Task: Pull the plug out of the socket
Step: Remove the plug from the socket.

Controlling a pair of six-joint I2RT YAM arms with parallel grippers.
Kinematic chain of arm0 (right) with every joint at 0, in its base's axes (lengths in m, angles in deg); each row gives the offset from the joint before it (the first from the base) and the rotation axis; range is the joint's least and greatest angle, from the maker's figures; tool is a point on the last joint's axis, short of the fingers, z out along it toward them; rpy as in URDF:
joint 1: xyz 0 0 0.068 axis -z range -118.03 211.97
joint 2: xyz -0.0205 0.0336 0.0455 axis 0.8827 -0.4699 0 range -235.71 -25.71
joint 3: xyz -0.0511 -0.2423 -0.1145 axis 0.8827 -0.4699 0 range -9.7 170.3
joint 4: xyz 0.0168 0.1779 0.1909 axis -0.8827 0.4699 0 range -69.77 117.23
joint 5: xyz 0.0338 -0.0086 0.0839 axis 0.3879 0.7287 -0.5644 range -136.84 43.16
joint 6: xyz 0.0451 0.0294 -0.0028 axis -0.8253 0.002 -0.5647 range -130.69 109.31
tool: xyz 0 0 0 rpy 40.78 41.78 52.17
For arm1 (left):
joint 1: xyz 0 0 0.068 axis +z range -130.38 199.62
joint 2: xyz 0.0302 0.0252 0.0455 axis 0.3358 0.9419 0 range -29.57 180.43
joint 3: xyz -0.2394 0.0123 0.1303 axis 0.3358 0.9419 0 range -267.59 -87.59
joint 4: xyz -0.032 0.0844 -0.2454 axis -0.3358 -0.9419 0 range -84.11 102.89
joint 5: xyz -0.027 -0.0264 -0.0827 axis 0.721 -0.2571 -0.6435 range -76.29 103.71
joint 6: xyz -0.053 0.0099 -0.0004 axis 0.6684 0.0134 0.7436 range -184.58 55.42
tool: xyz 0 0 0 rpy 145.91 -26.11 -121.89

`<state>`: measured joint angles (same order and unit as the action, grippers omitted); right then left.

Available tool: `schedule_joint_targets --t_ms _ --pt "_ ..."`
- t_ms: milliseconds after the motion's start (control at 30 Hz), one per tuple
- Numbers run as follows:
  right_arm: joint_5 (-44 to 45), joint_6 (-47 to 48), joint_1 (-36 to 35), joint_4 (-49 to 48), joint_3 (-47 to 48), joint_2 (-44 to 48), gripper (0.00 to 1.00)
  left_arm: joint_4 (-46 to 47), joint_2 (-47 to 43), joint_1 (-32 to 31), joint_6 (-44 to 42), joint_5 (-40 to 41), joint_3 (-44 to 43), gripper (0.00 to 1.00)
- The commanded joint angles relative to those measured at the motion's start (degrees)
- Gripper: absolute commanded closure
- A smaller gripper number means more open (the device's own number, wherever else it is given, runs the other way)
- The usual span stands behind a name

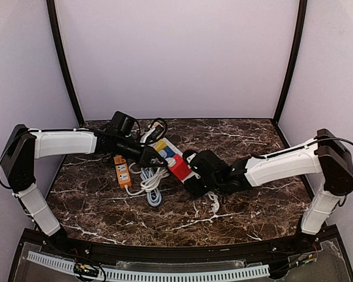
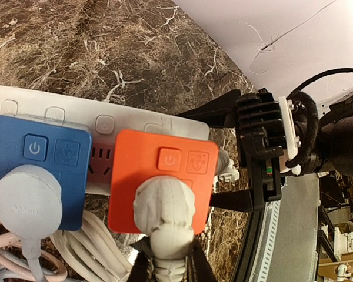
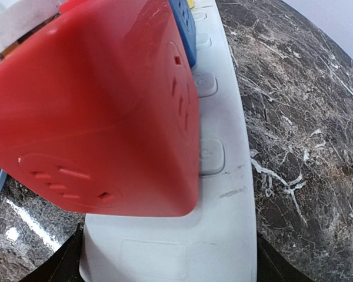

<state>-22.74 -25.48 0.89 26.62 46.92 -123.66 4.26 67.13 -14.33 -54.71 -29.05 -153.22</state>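
Where the white strip [image 2: 106, 120] lies slantwise on the marble table [image 1: 253, 205], both arms meet over it. The socket [image 2: 165, 158], a red cube that looks orange from the left wrist, sits on the strip's end nearest the right arm. The plug [image 2: 163, 208], white and rounded, stands slightly out from the socket's face, with its cord neck running down to the bottom edge of the left wrist view. The left gripper [image 2: 166, 265] has its jaws narrow, and its dark fingers [image 2: 142, 265] press the plug's neck from both sides.

The right gripper [image 3: 167, 267] comes from the opposite end; its jaws clamp the strip's end just past the socket, and its fingers [image 3: 65, 267] show at the bottom corners of its own view with the white body between them. From the left wrist, that black gripper sits just beyond the socket, touching the strip.

Beside the socket stands a blue cube [image 2: 38, 153] carrying a second plug [image 2: 26, 198]; past it, a yellow cube [image 1: 160, 145]. Loose cables [image 1: 152, 185] coil on the table near the strip; an orange strip [image 1: 122, 171] lies just left of them, under the left arm.
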Motion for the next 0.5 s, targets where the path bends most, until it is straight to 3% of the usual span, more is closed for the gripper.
schedule_joint_targets --t_ms 0,467 --pt "-0.6 -6.5 2.6 12.5 2.0 -2.5 1.0 2.7 -5.1 3.3 2.0 2.4 0.1 0.99" --pt "-3.8 -14.0 8.3 19.2 5.0 -6.1 1.0 3.2 -6.1 3.3 1.7 2.1 0.4 0.99"
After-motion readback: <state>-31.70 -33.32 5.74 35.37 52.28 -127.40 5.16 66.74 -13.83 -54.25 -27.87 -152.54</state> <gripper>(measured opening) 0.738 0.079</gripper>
